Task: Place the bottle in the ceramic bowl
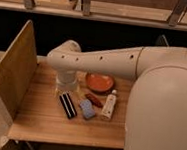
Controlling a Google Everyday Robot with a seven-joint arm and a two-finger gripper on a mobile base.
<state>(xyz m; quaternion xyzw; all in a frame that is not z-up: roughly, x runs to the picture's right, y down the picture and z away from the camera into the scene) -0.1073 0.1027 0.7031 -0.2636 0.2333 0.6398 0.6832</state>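
Note:
The white bottle lies on the wooden table, its cap pointing away from me, just right of centre. The orange-red ceramic bowl sits just behind it, a little to the left, and looks empty. My arm reaches in from the right, and its pale wrist points down at the table. My gripper is the see-through part below the wrist. It is low over the table, left of the bottle and the bowl, with nothing seen in it.
A dark red oblong thing and a blue block lie between the gripper and the bottle. A wooden side panel stands along the table's left edge. My arm's bulky white shoulder fills the right side.

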